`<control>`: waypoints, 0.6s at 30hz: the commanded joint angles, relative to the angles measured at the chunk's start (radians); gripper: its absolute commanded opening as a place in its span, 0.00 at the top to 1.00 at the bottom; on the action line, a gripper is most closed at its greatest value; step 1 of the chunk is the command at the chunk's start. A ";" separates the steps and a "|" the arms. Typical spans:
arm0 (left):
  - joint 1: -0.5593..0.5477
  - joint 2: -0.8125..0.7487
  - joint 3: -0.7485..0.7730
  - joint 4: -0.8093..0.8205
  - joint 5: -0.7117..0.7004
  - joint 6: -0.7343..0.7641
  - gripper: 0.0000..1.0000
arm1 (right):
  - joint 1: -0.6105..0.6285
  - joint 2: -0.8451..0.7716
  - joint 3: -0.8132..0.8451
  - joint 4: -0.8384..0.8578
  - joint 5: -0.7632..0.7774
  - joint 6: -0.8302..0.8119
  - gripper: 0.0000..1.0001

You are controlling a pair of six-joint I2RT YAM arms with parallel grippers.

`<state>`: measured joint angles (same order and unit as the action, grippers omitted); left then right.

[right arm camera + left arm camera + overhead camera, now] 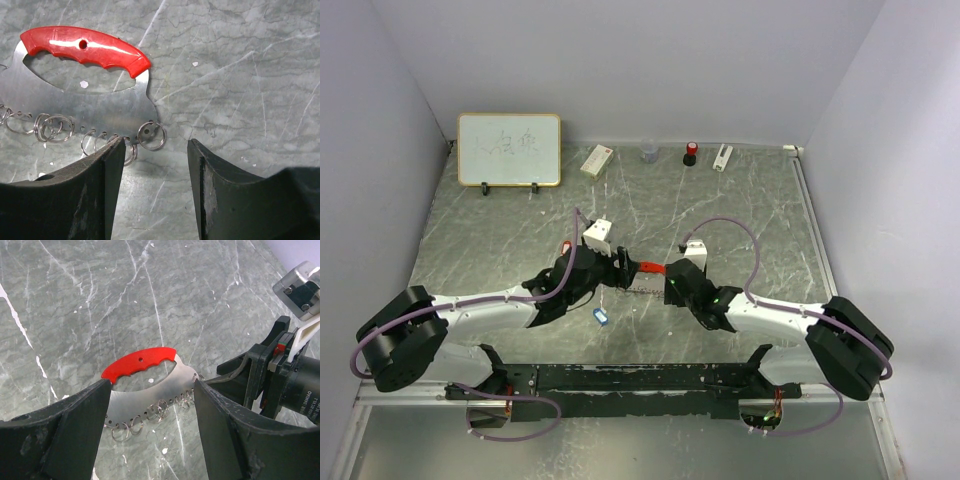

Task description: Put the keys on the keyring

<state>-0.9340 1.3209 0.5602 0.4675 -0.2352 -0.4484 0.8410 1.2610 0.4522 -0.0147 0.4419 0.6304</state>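
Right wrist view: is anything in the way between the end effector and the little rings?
Nothing visible is. The right end effector stands open right at the row of rings on the keyring, the end ring showing in its gap. One finger overlaps a ring.

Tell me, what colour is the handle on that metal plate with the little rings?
Bright red; the handle shows best in the right wrist view.

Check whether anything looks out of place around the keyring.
The blue key lies by itself on the table, apart from the keyring on its near side, and the keyring carries no key in view. Some of its rings overlap in a bunch instead of hanging evenly.
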 commanded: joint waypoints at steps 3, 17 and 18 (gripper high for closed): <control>-0.016 -0.036 -0.004 0.036 -0.010 0.011 0.22 | -0.006 -0.006 0.017 -0.012 0.006 0.010 0.47; -0.017 -0.119 -0.062 0.018 -0.035 0.025 0.21 | -0.005 0.111 0.086 -0.011 0.001 0.003 0.54; -0.017 -0.119 -0.063 0.017 -0.036 0.026 0.21 | -0.005 0.112 0.085 -0.014 0.003 0.004 0.54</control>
<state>-0.9447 1.2232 0.5072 0.4675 -0.2470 -0.4389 0.8387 1.3643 0.5152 -0.0204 0.4339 0.6292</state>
